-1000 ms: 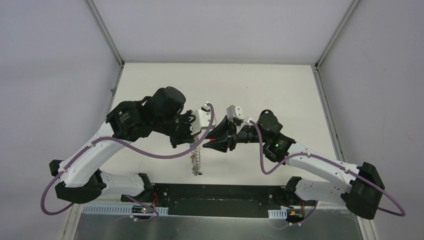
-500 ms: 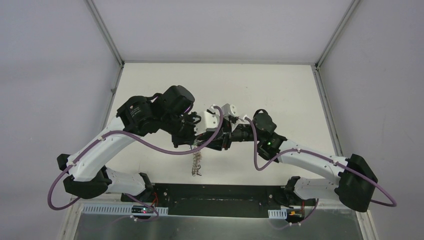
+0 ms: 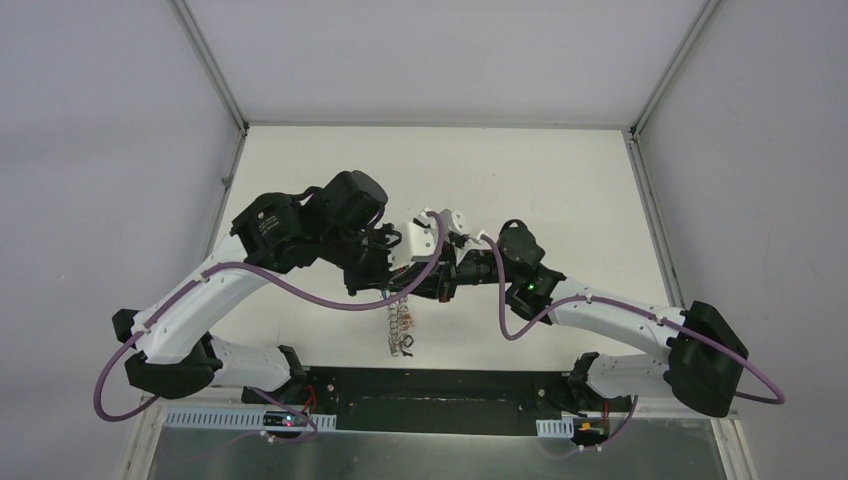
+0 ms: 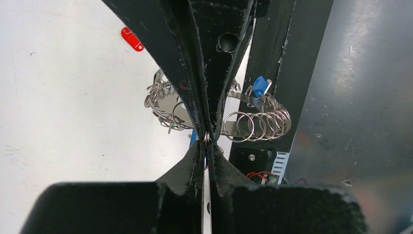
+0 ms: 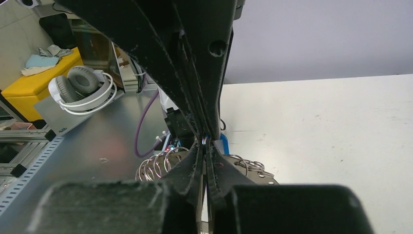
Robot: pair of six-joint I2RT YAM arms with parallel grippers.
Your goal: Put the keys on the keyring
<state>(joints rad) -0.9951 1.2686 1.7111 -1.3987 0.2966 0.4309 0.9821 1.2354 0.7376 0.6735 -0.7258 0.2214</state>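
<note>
The keyring (image 3: 400,328) hangs below the two grippers, which meet tip to tip above the table. It is a flat grey plate (image 4: 234,127) edged with wire loops (image 4: 263,124). My left gripper (image 4: 207,144) is shut on one small wire loop at its top edge. My right gripper (image 5: 204,145) comes in from the opposite side and pinches at the same loop, its jaws almost touching. A blue tag (image 4: 259,86) sits among the loops. A red tag (image 4: 132,39) lies on the table beyond; its key does not show. In the right wrist view the keyring's loops (image 5: 156,165) hang behind the fingertips.
The white table (image 3: 540,180) is walled by grey panels with metal posts at the corners. The black base strip (image 3: 430,385) and a metal sheet (image 3: 450,455) lie at the near edge under the keyring. Headphones (image 5: 83,87) rest on grey metal in front of a yellow box off the table.
The right gripper has moved left to meet the left gripper and has closed its jaws on the loop. The left arm shifted slightly right early on, its gripper still shut.
</note>
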